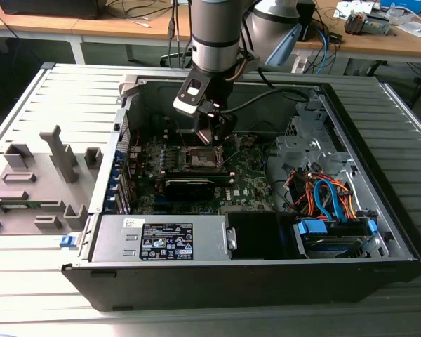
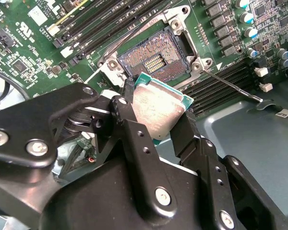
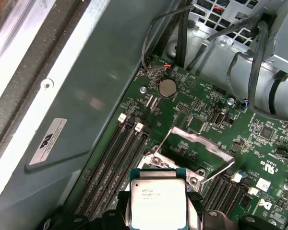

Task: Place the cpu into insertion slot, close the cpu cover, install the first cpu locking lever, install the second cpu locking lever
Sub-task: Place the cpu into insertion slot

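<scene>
Cpu [image 2: 159,109] is pinched by its edges in the gripper [image 2: 156,115], fingers closed snug on it, hovering just above the open insertion slot [image 2: 152,60]. I'd level it, square its edges to the frame (those pins bend easily), then lower straight, no sliding.

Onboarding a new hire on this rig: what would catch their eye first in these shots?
In the second wrist view, the cpu sits clamped between the black fingers, close to the bare socket but not yet seated. In the first wrist view, the cover stands tilted open at the socket. In the exterior view, the arm reaches down into the open case.
</scene>
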Robot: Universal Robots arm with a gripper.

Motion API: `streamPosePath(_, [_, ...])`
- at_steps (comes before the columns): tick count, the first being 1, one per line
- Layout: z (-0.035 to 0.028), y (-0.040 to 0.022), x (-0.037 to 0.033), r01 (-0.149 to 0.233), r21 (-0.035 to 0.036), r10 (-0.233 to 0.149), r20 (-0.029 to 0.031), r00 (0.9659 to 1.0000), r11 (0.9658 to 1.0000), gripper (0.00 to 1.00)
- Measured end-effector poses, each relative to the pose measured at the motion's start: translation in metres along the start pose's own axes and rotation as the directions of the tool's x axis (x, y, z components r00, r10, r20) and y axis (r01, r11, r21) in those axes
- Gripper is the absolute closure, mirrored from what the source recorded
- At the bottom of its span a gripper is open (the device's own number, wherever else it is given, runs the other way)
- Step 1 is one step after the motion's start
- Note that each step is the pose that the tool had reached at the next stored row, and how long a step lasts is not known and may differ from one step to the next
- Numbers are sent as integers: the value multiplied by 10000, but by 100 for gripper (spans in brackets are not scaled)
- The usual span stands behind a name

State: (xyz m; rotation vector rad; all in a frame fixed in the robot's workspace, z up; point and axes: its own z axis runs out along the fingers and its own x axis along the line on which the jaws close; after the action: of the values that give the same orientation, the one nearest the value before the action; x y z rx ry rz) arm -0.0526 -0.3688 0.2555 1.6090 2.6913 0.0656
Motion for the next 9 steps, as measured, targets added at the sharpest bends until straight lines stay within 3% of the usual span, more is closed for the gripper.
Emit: streamPosePath(9, [5, 0, 0, -141, 2, 141, 16, 9999, 9999, 45])
